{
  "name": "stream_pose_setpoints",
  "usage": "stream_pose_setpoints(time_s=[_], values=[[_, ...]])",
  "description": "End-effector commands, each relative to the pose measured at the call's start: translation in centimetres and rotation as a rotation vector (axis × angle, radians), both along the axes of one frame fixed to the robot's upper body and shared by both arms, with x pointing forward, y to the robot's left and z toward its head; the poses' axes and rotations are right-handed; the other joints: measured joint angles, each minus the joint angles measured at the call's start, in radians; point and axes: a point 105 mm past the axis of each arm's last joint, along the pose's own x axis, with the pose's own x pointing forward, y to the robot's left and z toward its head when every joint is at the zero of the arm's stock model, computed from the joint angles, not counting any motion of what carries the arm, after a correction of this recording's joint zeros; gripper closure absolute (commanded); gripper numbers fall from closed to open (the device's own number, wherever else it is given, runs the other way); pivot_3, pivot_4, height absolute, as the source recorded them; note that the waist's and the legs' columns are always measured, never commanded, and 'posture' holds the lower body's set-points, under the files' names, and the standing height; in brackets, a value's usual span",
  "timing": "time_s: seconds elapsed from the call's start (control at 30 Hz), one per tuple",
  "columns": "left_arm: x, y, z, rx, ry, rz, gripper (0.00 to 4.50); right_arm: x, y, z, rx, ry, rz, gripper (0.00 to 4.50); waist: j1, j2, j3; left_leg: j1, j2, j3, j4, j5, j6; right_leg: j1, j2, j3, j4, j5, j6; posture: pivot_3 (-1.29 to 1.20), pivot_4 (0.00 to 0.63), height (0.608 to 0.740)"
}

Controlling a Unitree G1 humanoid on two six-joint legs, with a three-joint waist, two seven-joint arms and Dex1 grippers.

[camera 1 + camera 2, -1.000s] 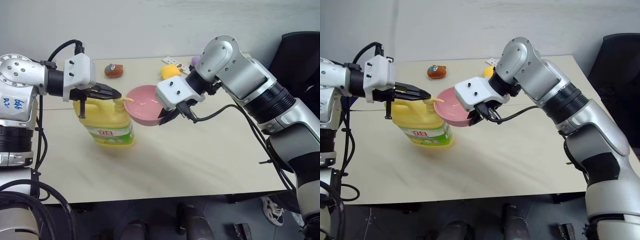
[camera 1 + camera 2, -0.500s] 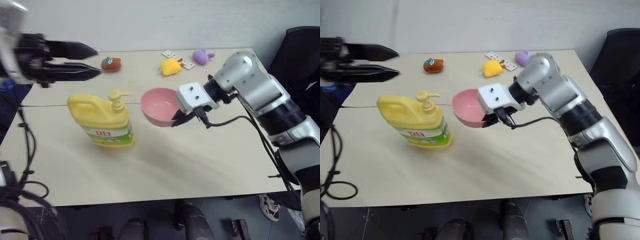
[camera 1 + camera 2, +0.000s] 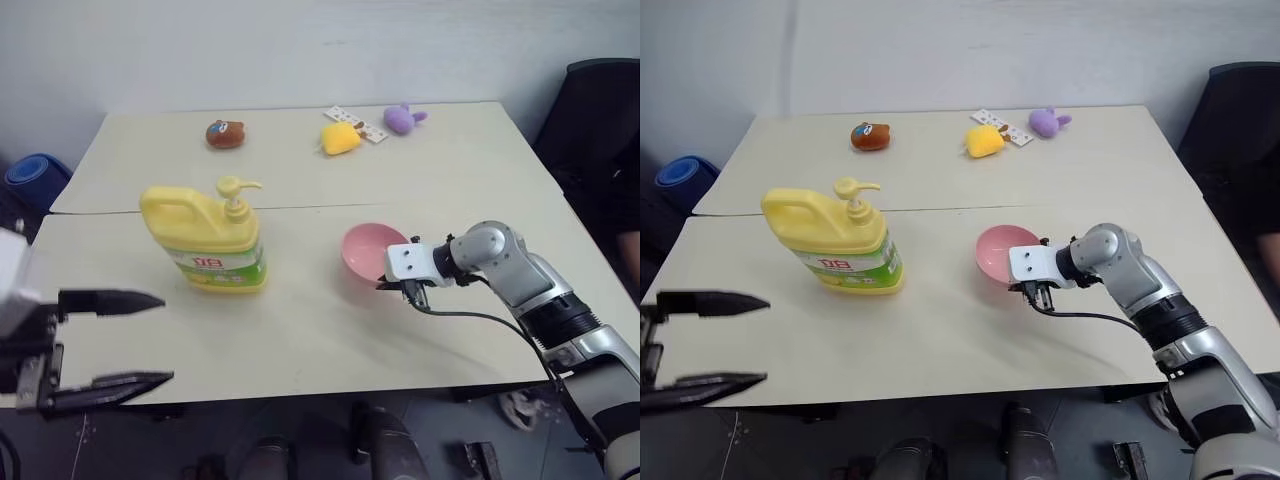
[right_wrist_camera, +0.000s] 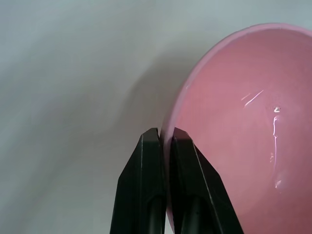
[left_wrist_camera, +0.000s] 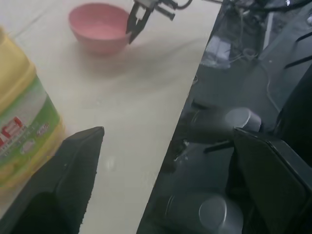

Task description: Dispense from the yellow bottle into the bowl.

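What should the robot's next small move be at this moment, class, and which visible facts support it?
Probably open the right gripper and let go of the bowl. Its fingers pinch the rim, the bowl appears to sit on the table apart from the yellow bottle, and the left gripper hangs open, away from both.

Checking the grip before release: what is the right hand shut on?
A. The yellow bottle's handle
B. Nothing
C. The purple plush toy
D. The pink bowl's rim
D: the right hand pinches the rim of the bowl, one finger inside and one outside, on the table.
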Motion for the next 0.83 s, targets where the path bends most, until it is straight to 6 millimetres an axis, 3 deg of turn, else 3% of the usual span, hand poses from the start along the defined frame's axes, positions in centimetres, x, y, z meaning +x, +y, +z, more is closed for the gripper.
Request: stream_pose_setpoints(time_s=[0.03,0.07,0.27,0.43,0.53,0.7,0.83], values=[[0.1,0.4,0.4,0.022,-0.095,0.061,0.03,0.9,0.2,0.1,0.034,-0.066,-0.024,4.5,-0.001,0.0,0.0,0.001,0.0,0.0,0.0,0.0,0.0,0.0,0.001,0.004,0.0,0.0,-0.001,0.0,0.15,0.74],[0.2,0.5,0.2,0.022,-0.104,0.073,0.03,1.0,0.2,-0.1,0.037,-0.068,-0.031,4.5,-0.001,0.0,0.0,0.001,0.0,0.0,0.0,0.0,0.0,0.0,0.001,0.006,0.001,0.0,-0.001,0.0,0.15,0.74],[0.5,1.2,-0.6,0.017,-0.114,0.117,0.0,0.6,0.0,0.0,0.092,0.005,-0.054,2.69,0.001,0.0,0.0,0.002,0.002,0.001,-0.003,0.0,0.0,-0.001,0.002,0.008,0.001,0.0,-0.002,0.0,0.15,0.74],[0.2,2.5,-0.1,-0.011,-0.105,0.146,0.0,-0.6,-2.9,6.6,0.301,0.138,-0.101,0.94,0.002,0.0,0.0,-0.001,0.002,0.001,-0.004,-0.001,0.002,-0.002,0.002,0.007,0.001,0.0,-0.001,0.0,0.15,0.74],[0.0,3.9,0.7,-0.034,-0.108,0.187,0.0,-1.7,-6.8,10.4,0.368,0.225,-0.162,0.02,0.004,0.0,0.0,-0.002,0.002,0.001,-0.004,-0.002,0.004,-0.002,0.002,0.005,-0.001,0.0,-0.001,0.0,0.15,0.74],[0.1,6.1,2.5,-0.105,-0.147,0.261,0.0,-3.4,-11.6,12.9,0.44,0.309,-0.284,0.02,0.002,0.0,0.0,-0.001,0.001,0.002,-0.005,-0.005,0.005,-0.002,0.006,0.001,-0.004,0.0,-0.001,0.0,0.15,0.74],[0.7,6.6,2.4,-0.12,-0.163,0.284,0.0,-3.6,-13.4,13.0,0.491,0.317,-0.354,0.02,0.002,0.0,0.0,0.001,0.001,0.008,-0.01,-0.005,0.005,-0.003,0.007,0.001,-0.005,0.0,-0.001,0.0,0.15,0.74]])
